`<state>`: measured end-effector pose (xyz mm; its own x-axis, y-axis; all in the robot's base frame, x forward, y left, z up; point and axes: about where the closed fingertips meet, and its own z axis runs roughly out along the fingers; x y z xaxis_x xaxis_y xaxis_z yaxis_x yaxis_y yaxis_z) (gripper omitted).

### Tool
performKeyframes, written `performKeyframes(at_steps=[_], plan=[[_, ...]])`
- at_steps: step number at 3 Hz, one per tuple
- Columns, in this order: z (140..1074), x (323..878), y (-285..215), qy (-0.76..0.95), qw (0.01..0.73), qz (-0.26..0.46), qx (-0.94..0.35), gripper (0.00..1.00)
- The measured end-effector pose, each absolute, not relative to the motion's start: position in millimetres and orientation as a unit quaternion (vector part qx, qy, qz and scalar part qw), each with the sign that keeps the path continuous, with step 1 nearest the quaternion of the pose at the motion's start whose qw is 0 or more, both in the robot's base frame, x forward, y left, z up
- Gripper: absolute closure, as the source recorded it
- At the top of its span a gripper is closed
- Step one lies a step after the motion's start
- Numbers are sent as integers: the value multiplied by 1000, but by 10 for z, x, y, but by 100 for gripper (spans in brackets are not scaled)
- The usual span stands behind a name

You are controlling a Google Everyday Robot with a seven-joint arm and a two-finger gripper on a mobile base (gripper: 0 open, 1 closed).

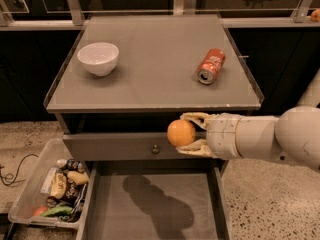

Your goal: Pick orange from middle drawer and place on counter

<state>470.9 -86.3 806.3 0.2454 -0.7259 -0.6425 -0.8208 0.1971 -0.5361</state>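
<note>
My gripper (186, 133) is shut on the orange (180, 132), a small round orange fruit, and holds it in the air in front of the cabinet, just below the counter's front rim. The middle drawer (150, 204) stands pulled open below it, its flat grey floor bare with the arm's shadow on it. The counter (155, 64) is the grey square top above and behind the orange. My white arm reaches in from the right.
A white bowl (98, 58) stands at the counter's left. A red soda can (210, 65) lies on its side at the right. A grey drawer front with a small knob (155, 148) is shut above the open drawer. A clear snack bin (52, 189) sits on the floor at left.
</note>
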Motion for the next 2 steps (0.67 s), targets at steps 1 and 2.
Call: performKeyframes(at_steps=[1, 2], plan=[[8228, 4870, -799, 602, 470, 41, -644, 100], [8556, 5178, -603, 565, 475, 43, -673, 100]])
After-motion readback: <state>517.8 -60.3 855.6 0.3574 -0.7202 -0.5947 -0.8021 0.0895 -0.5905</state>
